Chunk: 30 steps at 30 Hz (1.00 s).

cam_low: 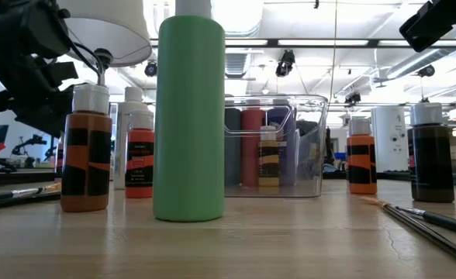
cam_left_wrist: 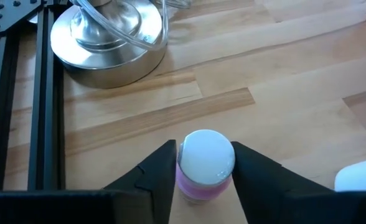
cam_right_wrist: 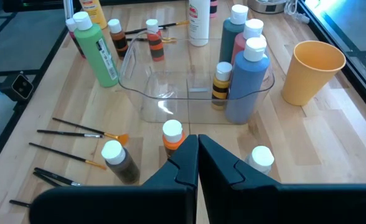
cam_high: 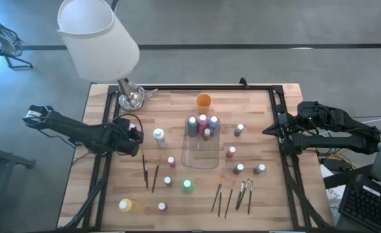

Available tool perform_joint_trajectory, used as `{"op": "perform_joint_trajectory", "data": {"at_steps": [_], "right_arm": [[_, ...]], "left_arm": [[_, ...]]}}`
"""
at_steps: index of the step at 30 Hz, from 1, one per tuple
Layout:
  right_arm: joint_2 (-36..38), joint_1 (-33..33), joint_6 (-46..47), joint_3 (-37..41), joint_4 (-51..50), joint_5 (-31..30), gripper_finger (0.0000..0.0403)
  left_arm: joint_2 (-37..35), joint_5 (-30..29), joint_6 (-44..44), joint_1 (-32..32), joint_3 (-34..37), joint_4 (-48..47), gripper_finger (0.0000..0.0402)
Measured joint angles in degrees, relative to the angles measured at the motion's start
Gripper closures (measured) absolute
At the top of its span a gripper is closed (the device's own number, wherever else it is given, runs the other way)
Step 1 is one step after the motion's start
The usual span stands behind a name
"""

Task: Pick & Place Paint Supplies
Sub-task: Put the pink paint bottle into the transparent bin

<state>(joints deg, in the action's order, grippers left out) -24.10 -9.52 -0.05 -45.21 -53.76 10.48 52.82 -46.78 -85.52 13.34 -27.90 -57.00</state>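
A small pink paint bottle [cam_left_wrist: 195, 185] with a white cap stands on the wooden table near the left edge. My left gripper [cam_left_wrist: 205, 171] is closed on it; in the high view my left gripper [cam_high: 135, 134] covers it. My right gripper [cam_right_wrist: 197, 149] hangs shut above the table's right edge [cam_high: 273, 129], touching nothing. A clear tray [cam_high: 201, 155] in the middle holds several bottles [cam_high: 203, 123] at its far end. More bottles, among them a green one [cam_high: 187, 186], and brushes [cam_high: 232, 194] lie around the tray. My left gripper pinches the pink bottle between its two fingers [cam_left_wrist: 164, 168], one on each side of the white cap [cam_left_wrist: 188, 158] and the neck below it. The fingers slant down from the table's left side. The bottle stands upright on the table.
A lamp with a white shade [cam_high: 96, 35] and a metal base [cam_left_wrist: 108, 43] stands at the far left corner, close to my left gripper. A white bottle [cam_high: 158, 136] is just right of it. An orange cup [cam_high: 203, 100] stands behind the tray. Dark rails [cam_left_wrist: 21, 93] frame the table.
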Motion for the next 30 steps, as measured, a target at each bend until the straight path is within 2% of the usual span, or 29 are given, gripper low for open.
{"op": "perform_joint_trajectory", "data": {"at_steps": [5, 17, 24, 30], "right_arm": [[0.02, 0.00, 0.00, 0.00, -0.01, 0.00, 0.0394], [0.00, 0.00, 0.00, 0.00, -0.01, 0.00, 0.0394], [0.00, 0.00, 0.00, 0.00, 0.00, 0.00, 0.0394], [0.01, 0.00, 0.00, 0.00, 0.00, 0.00, 0.0394]], "left_arm": [[0.00, -0.02, 0.07, 0.00, 0.00, 0.03, 0.0276], [-0.30, 0.74, 1.32, 0.00, -0.67, 0.00, 0.0273], [-0.35, 0.32, 7.88, 0.00, -6.64, 0.01, 0.0272], [-0.35, -2.46, 14.83, 0.00, -13.39, 0.06, 0.0271]]}}
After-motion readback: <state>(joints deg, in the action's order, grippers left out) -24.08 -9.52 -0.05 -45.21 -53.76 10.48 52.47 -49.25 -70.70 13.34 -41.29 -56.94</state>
